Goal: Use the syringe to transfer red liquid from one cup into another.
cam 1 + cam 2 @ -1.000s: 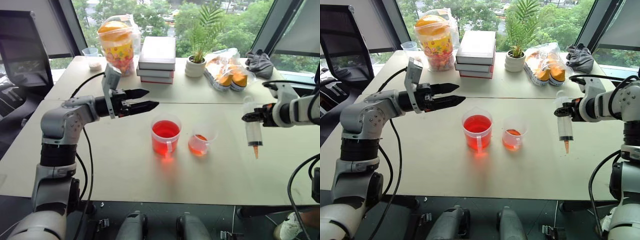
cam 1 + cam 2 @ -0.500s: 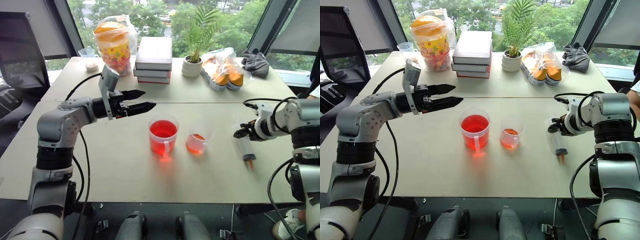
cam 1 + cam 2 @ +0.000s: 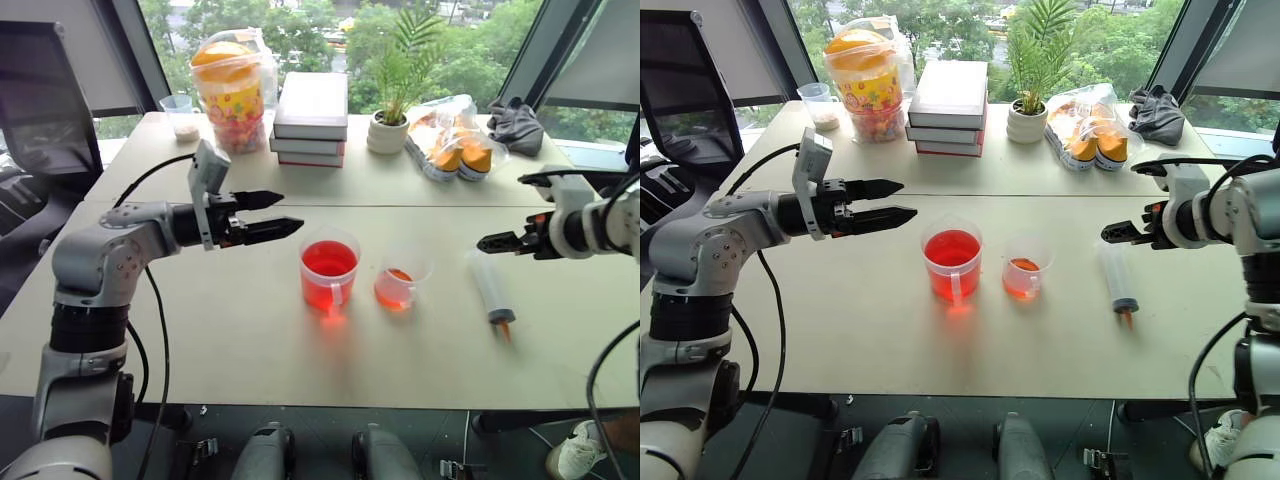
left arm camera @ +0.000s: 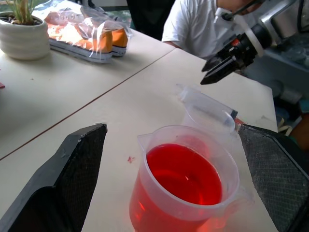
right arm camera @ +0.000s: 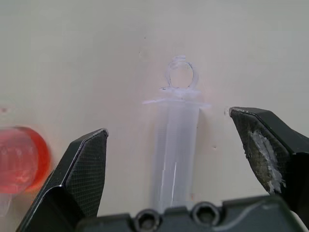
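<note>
The syringe (image 3: 490, 294) lies flat on the table right of both cups, orange tip toward the front edge, with nothing touching it. My right gripper (image 3: 490, 241) hangs open just above its plunger end; the right wrist view shows the syringe (image 5: 176, 145) between and below the spread fingers. The larger cup (image 3: 329, 272) holds bright red liquid (image 3: 329, 260). The smaller cup (image 3: 398, 284) stands right of it with a little pale red at its base. My left gripper (image 3: 280, 212) is open and level, left of the larger cup (image 4: 186, 183) and pointing at it.
At the back of the table stand a stack of books (image 3: 312, 118), a potted plant (image 3: 388, 130), a bagged snack tub (image 3: 232, 85), a bag of orange items (image 3: 455, 140) and a dark cloth (image 3: 515, 125). A person in a white shirt (image 4: 193, 24) sits beyond the table's right side.
My right gripper lowered the syringe onto the table, opened and let it go, then lifted a little above it. The left gripper stays open and has hardly moved.
</note>
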Motion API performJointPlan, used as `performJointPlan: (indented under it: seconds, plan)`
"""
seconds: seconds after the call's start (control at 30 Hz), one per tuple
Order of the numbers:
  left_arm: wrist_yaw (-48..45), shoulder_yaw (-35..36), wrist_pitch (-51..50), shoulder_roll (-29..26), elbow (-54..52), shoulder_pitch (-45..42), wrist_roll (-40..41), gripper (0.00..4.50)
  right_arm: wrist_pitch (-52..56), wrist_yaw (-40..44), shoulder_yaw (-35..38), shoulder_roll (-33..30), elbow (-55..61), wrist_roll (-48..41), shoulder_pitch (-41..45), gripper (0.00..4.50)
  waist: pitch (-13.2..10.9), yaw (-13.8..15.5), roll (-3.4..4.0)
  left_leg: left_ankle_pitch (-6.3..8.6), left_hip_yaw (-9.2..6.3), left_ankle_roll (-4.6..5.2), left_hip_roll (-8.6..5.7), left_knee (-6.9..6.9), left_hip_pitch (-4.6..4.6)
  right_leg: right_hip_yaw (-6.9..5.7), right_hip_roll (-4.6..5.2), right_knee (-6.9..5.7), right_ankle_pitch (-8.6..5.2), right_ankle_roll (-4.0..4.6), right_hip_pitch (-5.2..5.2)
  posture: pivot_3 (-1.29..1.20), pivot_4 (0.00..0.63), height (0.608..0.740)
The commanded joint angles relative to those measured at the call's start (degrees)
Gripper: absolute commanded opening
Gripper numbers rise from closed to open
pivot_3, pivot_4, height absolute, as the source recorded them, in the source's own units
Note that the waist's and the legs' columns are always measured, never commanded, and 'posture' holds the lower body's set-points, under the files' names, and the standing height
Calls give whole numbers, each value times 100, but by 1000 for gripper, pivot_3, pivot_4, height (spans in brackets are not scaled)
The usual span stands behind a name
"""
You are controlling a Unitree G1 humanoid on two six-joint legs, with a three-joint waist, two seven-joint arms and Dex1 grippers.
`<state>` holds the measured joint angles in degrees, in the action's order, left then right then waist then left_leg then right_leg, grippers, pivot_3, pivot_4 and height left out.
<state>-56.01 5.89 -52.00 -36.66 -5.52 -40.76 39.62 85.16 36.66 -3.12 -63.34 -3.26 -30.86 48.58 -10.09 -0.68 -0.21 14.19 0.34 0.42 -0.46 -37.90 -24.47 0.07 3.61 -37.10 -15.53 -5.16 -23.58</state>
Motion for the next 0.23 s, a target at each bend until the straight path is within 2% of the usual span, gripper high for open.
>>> performJointPlan:
  seconds: [0.03,0.13,0.23]
  plan:
    - [-164,102,11,-293,-319,100,136,4500,-338,850,634,-646,1125,-545,-283,4439,-1,-15,2,0,0,0,1,0,1,1,0,-1,0,0,0,0,150,740]
    - [-245,106,3,-506,-410,225,154,4500,-733,1547,1394,-1237,1900,-841,-1049,4439,-1,0,2,0,-1,0,3,0,6,1,0,-3,0,1,3,0,150,740]
    - [-293,128,10,-666,-468,278,200,4500,-892,1987,2307,-1430,2434,-1039,-1858,4439,-2,6,0,0,-3,0,4,-3,6,5,3,0,0,1,7,0,150,740]
